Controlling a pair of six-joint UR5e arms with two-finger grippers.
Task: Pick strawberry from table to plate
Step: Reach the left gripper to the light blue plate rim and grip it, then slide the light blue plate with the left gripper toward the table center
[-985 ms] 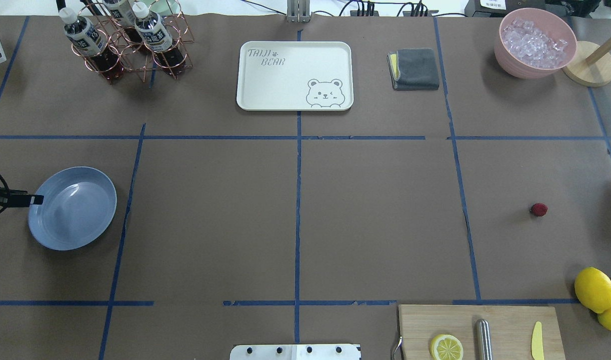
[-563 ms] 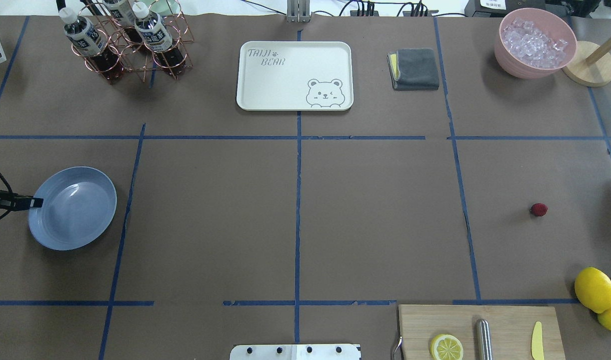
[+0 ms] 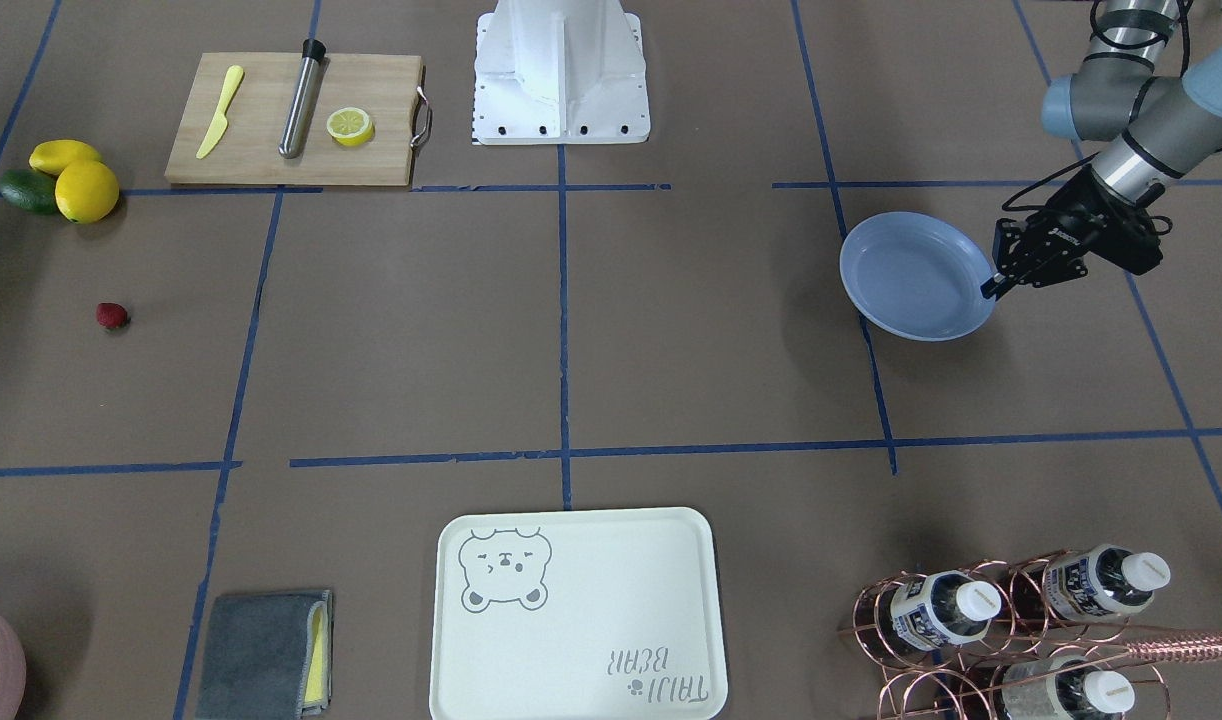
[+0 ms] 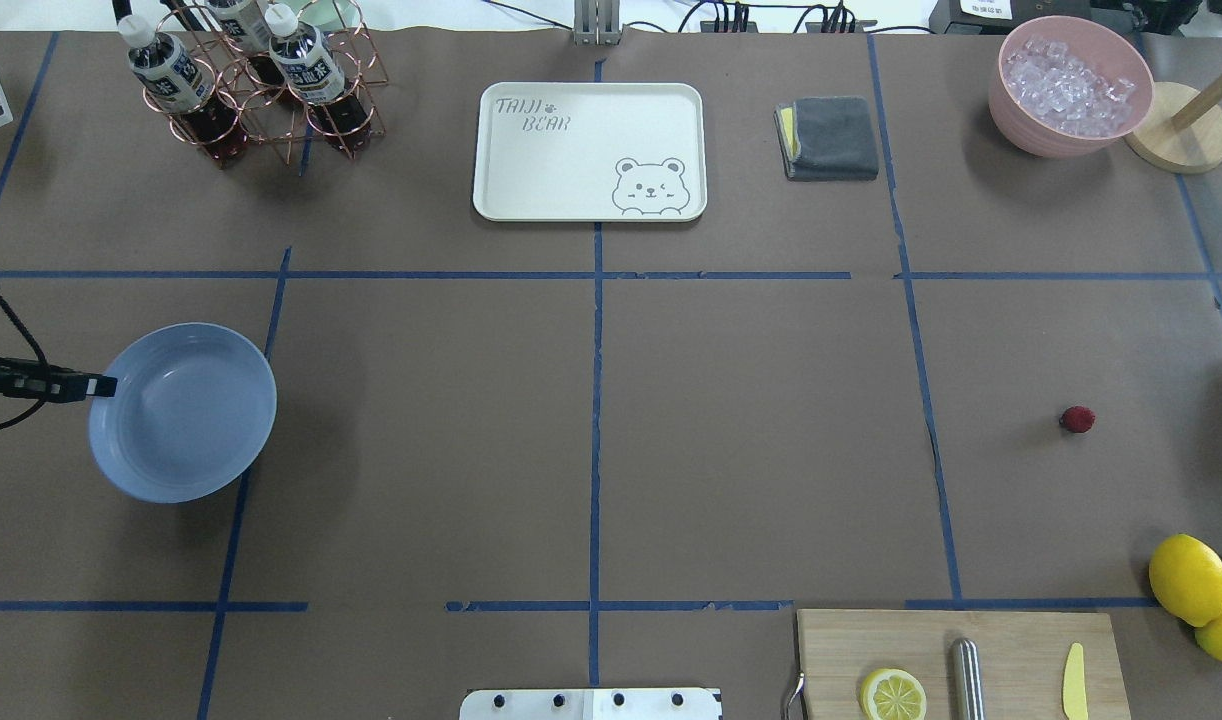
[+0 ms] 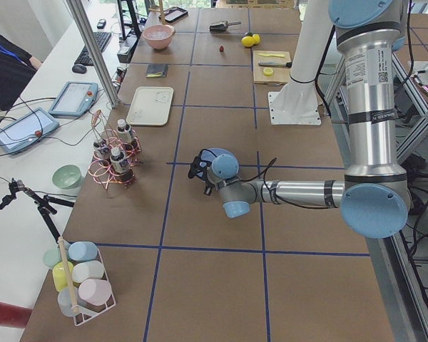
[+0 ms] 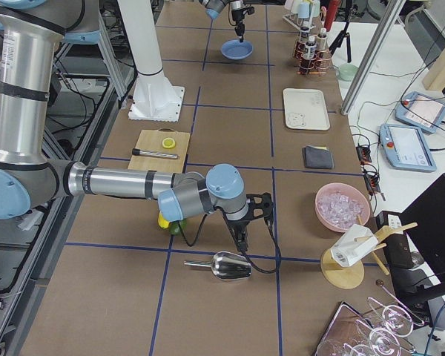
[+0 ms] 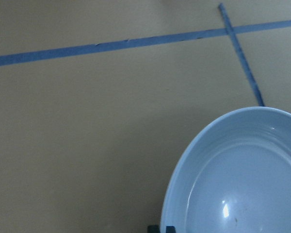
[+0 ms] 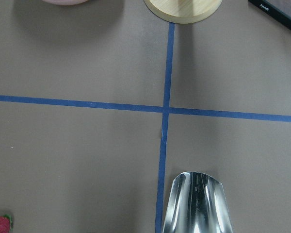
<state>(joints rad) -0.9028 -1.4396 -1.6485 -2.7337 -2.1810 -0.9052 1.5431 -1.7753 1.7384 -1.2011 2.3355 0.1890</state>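
Note:
The strawberry [image 4: 1077, 419] lies alone on the brown table [image 4: 751, 430] at the right, also visible as a small red berry [image 3: 112, 316] and at the bottom-left corner of the right wrist view [image 8: 0, 224]. The light-blue plate [image 4: 186, 415] is at the left, empty, over a blue tape line. My left gripper [image 4: 101, 385] is shut on the plate's left rim [image 3: 979, 300]. In the exterior right view my right gripper [image 6: 241, 239] hangs low over the table's right end; it is open.
A metal scoop [image 8: 199, 204] lies just below the right gripper. Lemons [image 4: 1189, 578] and a cutting board [image 4: 961, 660] sit at the near right. A cream bear tray [image 4: 589, 150], grey cloth [image 4: 829, 137], bottle rack [image 4: 251, 80] and pink ice bowl [image 4: 1069, 85] line the far side.
The left gripper has moved to the right with the plate, which now sits further right, over the tape line. The strawberry has not moved.

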